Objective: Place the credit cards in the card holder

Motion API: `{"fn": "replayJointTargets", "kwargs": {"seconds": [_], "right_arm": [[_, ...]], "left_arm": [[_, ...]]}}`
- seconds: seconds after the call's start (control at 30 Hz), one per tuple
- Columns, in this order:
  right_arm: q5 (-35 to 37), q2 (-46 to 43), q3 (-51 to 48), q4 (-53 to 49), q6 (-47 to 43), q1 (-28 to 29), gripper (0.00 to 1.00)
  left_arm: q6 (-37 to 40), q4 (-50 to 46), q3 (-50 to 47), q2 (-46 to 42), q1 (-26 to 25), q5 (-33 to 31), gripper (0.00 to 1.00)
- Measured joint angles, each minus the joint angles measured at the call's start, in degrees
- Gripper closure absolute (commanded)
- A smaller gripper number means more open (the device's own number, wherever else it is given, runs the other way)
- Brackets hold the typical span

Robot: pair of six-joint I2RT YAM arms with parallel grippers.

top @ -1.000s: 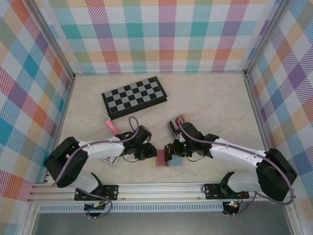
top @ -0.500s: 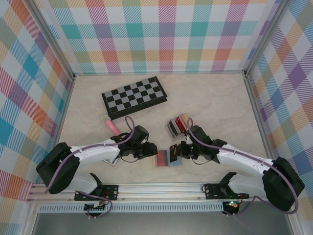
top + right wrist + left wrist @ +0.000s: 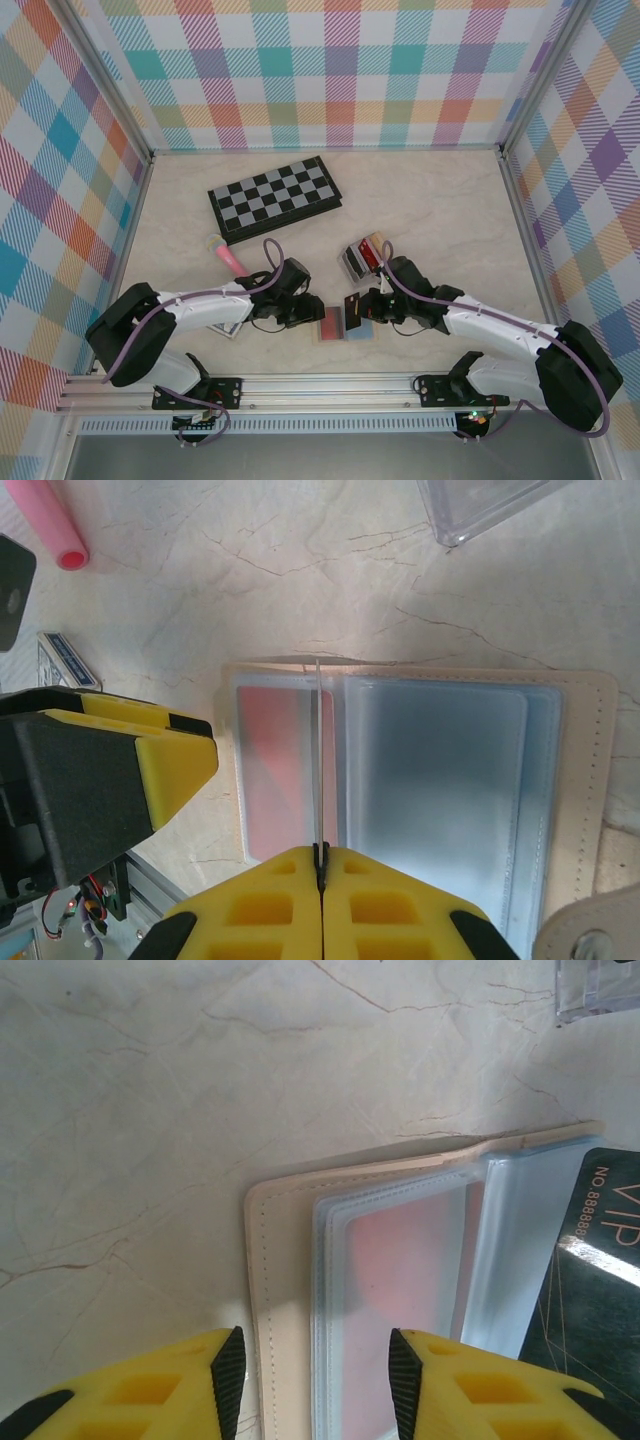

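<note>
The right gripper is pinched shut on a thin black plastic card above the open tan leather wallet, the left gripper is half open and empty, and the clear plastic box nearby still holds several cards, a red one among them, so I judge more cards are left to go into the wallet.

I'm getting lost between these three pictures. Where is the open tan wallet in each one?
Top view: the wallet lies below the middle of the picture, opened flat.
Left wrist: the wallet takes up the lower right, with its tan corner near the centre.
Right wrist: the wallet stretches across the middle, its tan border on the right.
Shared landmark: the red card under the wallet's clear sleeve.
</note>
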Motion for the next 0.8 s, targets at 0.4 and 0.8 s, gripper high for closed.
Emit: {"fn": "replayJointTargets", "kwargs": {"seconds": [0.4, 0.8], "right_arm": [[-1.7, 2.6, -1.2, 3.8, -0.1, 0.1, 0.94], [-2.3, 9.4, -1.4, 8.5, 0.1, 2.6, 0.95]], "left_arm": [[0.0, 0.0, 0.0, 1.0, 0.0, -0.1, 0.62], [0.0, 0.0, 0.0, 1.3, 0.0, -0.1, 0.63]]}}
